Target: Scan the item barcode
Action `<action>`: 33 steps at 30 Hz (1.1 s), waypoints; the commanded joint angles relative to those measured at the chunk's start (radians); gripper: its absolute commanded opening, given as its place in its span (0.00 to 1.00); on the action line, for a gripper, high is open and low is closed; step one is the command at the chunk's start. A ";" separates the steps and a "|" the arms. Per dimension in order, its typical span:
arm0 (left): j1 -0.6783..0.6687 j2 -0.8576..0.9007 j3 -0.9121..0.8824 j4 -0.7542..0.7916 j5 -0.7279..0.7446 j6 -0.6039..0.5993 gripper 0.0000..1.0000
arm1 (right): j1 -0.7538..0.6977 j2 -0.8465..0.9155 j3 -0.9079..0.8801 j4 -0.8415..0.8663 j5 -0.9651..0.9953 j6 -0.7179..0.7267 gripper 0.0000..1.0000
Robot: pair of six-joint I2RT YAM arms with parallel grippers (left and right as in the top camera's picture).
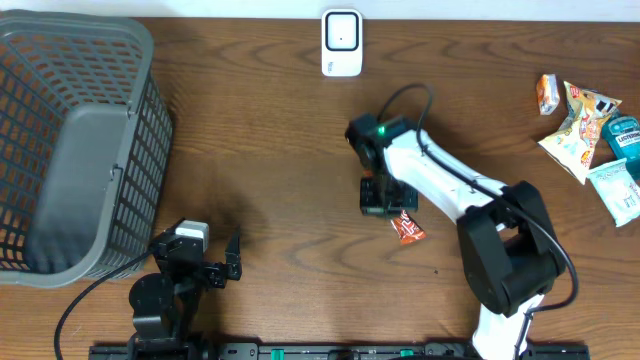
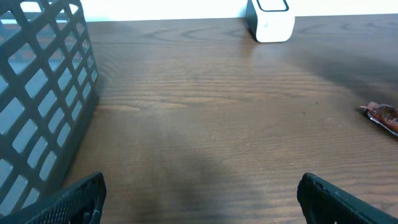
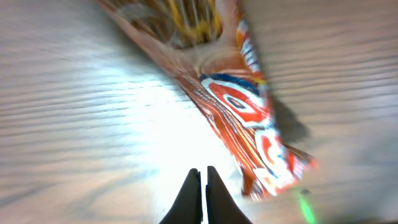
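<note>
The table (image 1: 270,130) is brown wood grain. The basket (image 1: 70,140) at its left edge is grey lattice. The scanner (image 1: 342,43) is white. The wrapper (image 3: 249,115) is red-orange with white and blue marks.

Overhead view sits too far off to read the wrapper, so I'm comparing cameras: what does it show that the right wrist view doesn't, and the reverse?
Only overhead: the grey basket, the white scanner, the pile of snacks at the far right, and the left gripper. Only right wrist: the snack packet close up with its red, white and blue print, blurred, and the right gripper tips shut together with nothing between them. Both: the packet lying on the wooden table.
</note>
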 commanded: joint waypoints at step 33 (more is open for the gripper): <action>0.002 -0.002 -0.015 -0.019 -0.003 -0.009 0.98 | -0.008 -0.156 -0.478 0.418 0.091 0.256 0.01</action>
